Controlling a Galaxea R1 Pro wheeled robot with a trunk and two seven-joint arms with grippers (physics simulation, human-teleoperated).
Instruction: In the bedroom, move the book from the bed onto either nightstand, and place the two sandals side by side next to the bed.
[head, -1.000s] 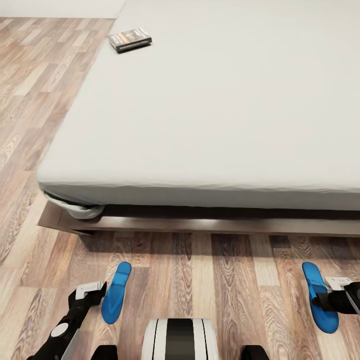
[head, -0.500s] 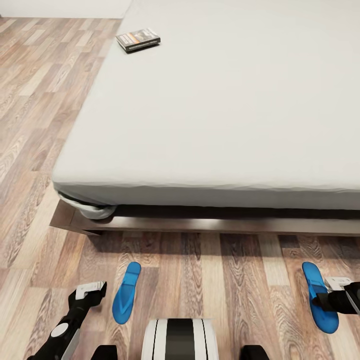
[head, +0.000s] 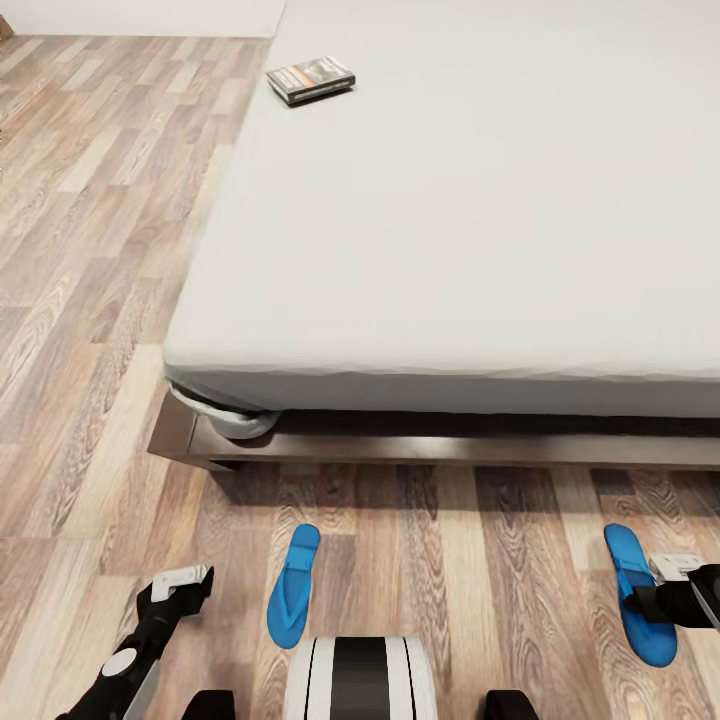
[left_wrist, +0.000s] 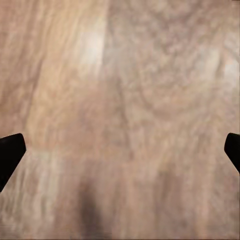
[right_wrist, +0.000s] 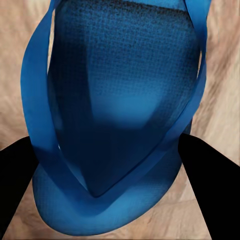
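The bright blue flip-flop sandal pinched in the right hand (head: 668, 598) is the thing of the moment: the held sandal (head: 636, 592) points toward the large low bed with its dark wooden frame and pale grey mattress (head: 480, 230), and in the right wrist view its thong straps (right_wrist: 42, 100) run between the two dark fingers pressed on either side. The other blue sandal (head: 292, 584) lies flat on the light wood-plank floor (head: 90, 330) well apart from it, just beside the left hand (head: 178, 584), whose fingers are spread over bare planks. To do this step well, the held sandal should probably be set down parallel to its mate, toes matching. The small dark-covered paperback book (head: 311, 80) rests near the mattress's far left edge.
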